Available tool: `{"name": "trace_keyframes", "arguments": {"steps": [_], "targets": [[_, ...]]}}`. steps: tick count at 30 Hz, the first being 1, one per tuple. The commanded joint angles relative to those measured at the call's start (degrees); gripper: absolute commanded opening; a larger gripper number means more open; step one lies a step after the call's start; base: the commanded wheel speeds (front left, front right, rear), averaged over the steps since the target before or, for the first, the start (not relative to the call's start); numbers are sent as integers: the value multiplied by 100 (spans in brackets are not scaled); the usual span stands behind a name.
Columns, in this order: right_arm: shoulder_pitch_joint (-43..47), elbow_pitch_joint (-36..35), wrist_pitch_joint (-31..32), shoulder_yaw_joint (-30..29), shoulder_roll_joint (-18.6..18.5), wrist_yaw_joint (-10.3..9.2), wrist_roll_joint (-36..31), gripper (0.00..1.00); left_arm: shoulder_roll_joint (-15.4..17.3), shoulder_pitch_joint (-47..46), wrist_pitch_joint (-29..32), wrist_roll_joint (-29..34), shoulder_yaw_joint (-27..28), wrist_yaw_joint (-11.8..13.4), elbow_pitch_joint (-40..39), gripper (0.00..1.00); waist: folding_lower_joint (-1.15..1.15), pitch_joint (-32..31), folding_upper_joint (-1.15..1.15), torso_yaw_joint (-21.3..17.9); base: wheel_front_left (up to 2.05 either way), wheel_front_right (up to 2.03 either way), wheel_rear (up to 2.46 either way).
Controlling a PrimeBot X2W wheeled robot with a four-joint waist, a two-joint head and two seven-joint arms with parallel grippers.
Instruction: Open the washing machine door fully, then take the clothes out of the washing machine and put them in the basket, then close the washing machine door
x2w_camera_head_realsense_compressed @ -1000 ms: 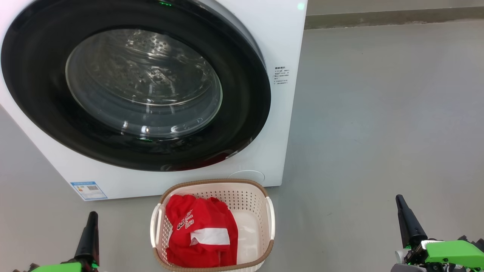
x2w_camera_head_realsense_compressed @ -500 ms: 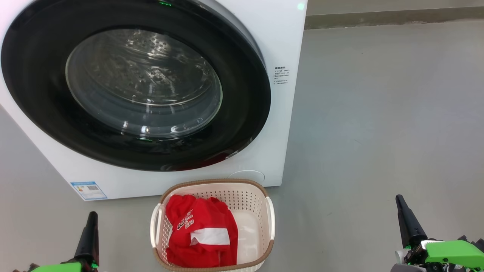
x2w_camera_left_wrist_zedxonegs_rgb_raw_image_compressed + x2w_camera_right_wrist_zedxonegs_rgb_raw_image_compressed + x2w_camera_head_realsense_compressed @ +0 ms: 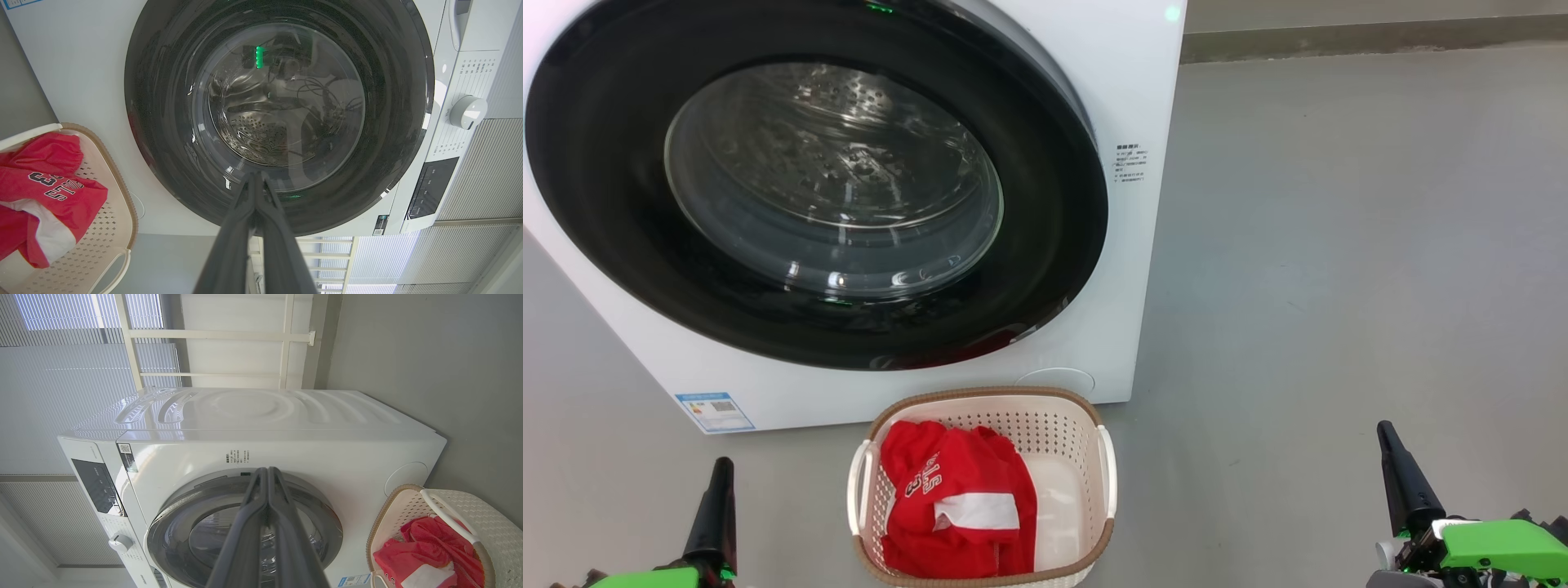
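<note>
Nothing has moved: washing machine door [image 3: 605, 204] closed, clothes [image 3: 956, 498] in basket [image 3: 980, 396] (task looks finished); left gripper [image 3: 721, 469] and right gripper [image 3: 1385, 437] pinched together, empty.

Washing machine door [image 3: 817, 180] closed; clothes [image 3: 964, 469] in the basket [image 3: 980, 394].
Glossy black rim and clear glass bowl sit flush on the white washing machine [image 3: 1127, 82], ahead of both closed jaws. The red heap, white patch up, fills the cream basket's side nearer the left gripper [image 3: 721, 469], well apart from the right gripper [image 3: 1383, 431].
</note>
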Motion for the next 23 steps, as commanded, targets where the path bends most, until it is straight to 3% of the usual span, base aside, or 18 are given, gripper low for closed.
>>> {"name": "trace_keyframes", "arguments": {"steps": [1,23], "targets": [[-230,-164,51,133,-19,-6,6,0,96,-224,40,23,200,-18,-107,0,0,0,0,0,0,0,0],[-231,-164,53,131,-18,-6,5,0,94,-224,42,26,203,-18,-107,0,0,0,0,0,0,0,0]]}}
